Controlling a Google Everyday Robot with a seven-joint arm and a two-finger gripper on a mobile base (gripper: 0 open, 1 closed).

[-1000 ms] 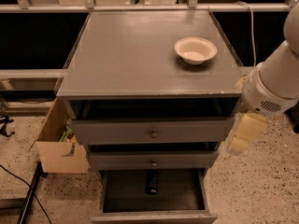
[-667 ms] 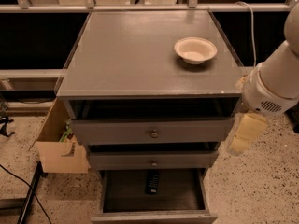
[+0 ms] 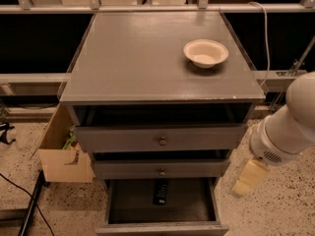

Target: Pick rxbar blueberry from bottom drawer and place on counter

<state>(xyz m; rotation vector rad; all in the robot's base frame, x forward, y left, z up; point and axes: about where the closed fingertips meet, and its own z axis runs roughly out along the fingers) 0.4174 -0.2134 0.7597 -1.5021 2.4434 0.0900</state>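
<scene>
The rxbar blueberry (image 3: 160, 191), a small dark flat bar, lies on the floor of the open bottom drawer (image 3: 129, 203), near its back middle. The grey counter (image 3: 142, 58) tops the cabinet. My gripper (image 3: 248, 178), a cream-coloured piece under the white arm (image 3: 288, 129), hangs to the right of the cabinet, beside the lower drawers. It is outside the drawer and apart from the bar.
A cream round bowl (image 3: 205, 52) stands at the counter's back right. The two upper drawers with round knobs (image 3: 162, 141) stick out slightly. An open cardboard box (image 3: 61, 154) stands on the floor to the left. A cable (image 3: 17, 195) runs across the floor.
My arm and gripper have moved down along the right side of the cabinet, towards the level of the lower drawers. The bar, the bowl and the drawers have not moved.
</scene>
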